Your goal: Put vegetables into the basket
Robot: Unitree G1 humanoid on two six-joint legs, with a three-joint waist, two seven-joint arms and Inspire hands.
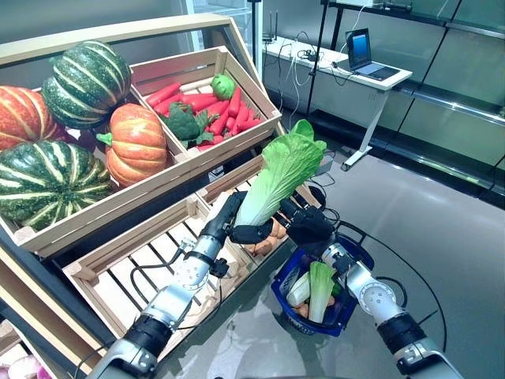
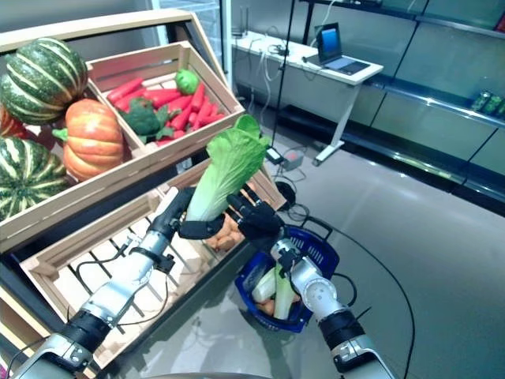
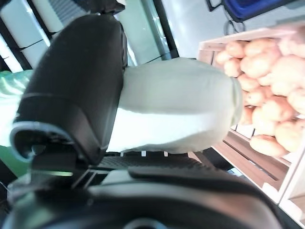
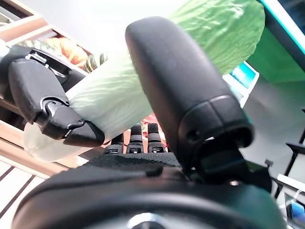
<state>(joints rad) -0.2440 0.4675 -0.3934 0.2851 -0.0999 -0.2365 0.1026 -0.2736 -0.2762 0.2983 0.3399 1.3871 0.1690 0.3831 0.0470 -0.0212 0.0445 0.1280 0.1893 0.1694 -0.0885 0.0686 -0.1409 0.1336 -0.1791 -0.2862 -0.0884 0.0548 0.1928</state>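
Left hand (image 1: 251,232) curled round the pale stalk end of a napa cabbage (image 1: 278,175), held upright and leaning slightly, green leaf end up, white base down inside the grip. Left wrist view: thumb (image 3: 76,90) wraps across the white stalk (image 3: 176,112), stalk lying against the palm, so the fingers pinch it from both sides. Right hand (image 1: 306,223) sits just beside the left one at the same stalk base; right wrist view shows its thumb (image 4: 186,90) out across the cabbage (image 4: 157,81) and its fingers (image 4: 52,112) spread on the other side, cabbage running between them, but it is not gripping yet. Cabbage is in the air, above the front edge of the lower crate (image 1: 118,260) and just up-left of the blue basket (image 1: 357,296), not in it. Basket sits on the grey floor by the stand, already holding two pale-green leafy vegetables (image 1: 316,288) standing on end plus something orange at the bottom. Potatoes (image 3: 267,100) lie in the crate compartment close under the left hand. Upper crates: striped green and orange pumpkins (image 1: 134,142), next compartment red peppers (image 1: 213,110) with broccoli. Desk with laptop (image 1: 363,55) well behind.
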